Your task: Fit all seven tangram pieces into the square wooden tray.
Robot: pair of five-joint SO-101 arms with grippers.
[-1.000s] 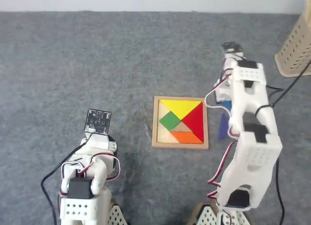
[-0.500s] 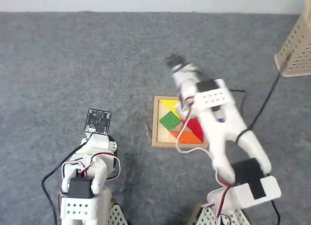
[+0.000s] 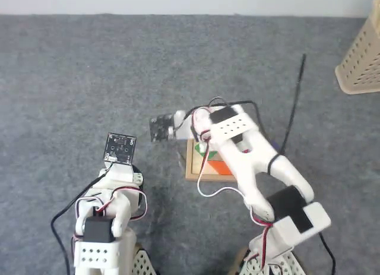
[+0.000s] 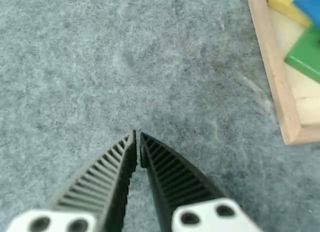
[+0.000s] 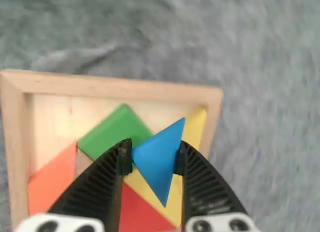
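One blue triangle [image 5: 157, 159] is up in the air, pinched between the jaws of the right gripper [image 5: 152, 151]. It hangs over the square wooden tray [image 5: 12, 117], roughly above the seam where the green square [image 5: 112, 132] meets the yellow triangle [image 5: 197, 124]. The orange piece [image 5: 50, 177] and the red piece [image 5: 132, 207] are down in the tray, and bare wood shows along the rim beside the green square.

The blue piece looks like light, stiff painted wood that won't bend or crush. The snag is its shape: no two edges of a triangle run parallel, so the jaws are bearing on slanted sides, and smooth paint could let it twist or squirt out toward its point. The ribbed pads should help. A hold near the wide end, clear of the tip, looks safest to me, with a gentle set-down, since the fit in the tray is likely snug.

The left gripper [image 4: 137, 137] has its jaws pressed together on nothing, low over the grey carpet [image 4: 100, 51] and apart from the tray's rim.
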